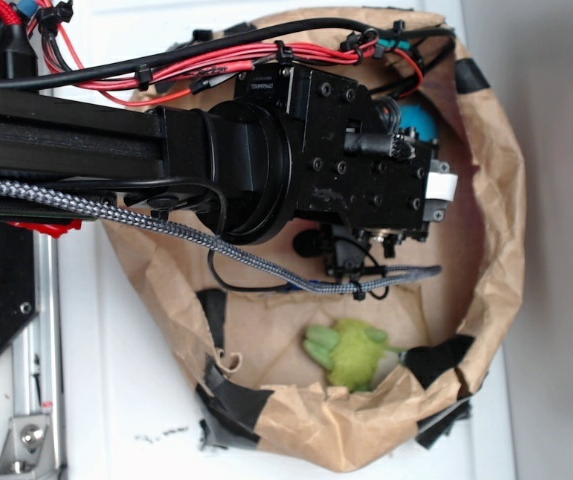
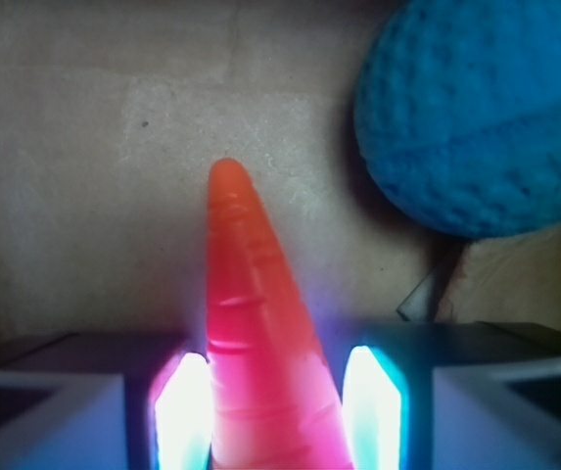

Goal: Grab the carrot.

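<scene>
The carrot [image 2: 260, 343], glossy orange and ridged, appears only in the wrist view, its thick end wedged between the two glowing fingers [image 2: 190, 411] that press its sides, its pointed tip toward bare paper. A dimpled blue ball [image 2: 476, 113] sits near the tip. From outside, the black arm [image 1: 296, 150] hides the carrot inside a crumpled brown paper nest [image 1: 496, 200], where a fuzzy green plush toy [image 1: 351, 352] lies well apart.

A crumpled brown paper nest [image 1: 496, 200], patched with black tape [image 1: 231, 400], sat on a white surface [image 1: 146, 400]. Farther right ran what looked like a grey wall [image 1: 561, 240].
</scene>
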You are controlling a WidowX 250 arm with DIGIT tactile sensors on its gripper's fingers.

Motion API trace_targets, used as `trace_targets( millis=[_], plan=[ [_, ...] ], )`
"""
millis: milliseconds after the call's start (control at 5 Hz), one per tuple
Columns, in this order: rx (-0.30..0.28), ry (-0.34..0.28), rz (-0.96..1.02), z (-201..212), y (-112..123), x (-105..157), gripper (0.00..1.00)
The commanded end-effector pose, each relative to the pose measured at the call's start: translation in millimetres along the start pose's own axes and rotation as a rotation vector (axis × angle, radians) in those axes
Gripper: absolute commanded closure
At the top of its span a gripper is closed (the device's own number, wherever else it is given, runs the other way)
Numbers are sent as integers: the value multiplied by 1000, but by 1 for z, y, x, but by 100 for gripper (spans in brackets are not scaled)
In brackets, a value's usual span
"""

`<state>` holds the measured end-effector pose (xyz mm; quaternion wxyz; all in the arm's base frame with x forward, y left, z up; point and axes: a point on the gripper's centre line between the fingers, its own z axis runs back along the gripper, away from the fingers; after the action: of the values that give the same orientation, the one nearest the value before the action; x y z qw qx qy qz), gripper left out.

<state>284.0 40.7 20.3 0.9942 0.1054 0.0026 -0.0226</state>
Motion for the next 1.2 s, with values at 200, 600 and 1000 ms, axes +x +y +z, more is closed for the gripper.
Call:
trace_targets(
  millis=[200, 600, 1000],
  plan=[
    [-30, 39, -86, 4, -2, -40, 100],
    [-37, -30, -62, 43, 4, -33, 100],
    [13, -47, -20, 111, 3, -22, 100]
  ],
)
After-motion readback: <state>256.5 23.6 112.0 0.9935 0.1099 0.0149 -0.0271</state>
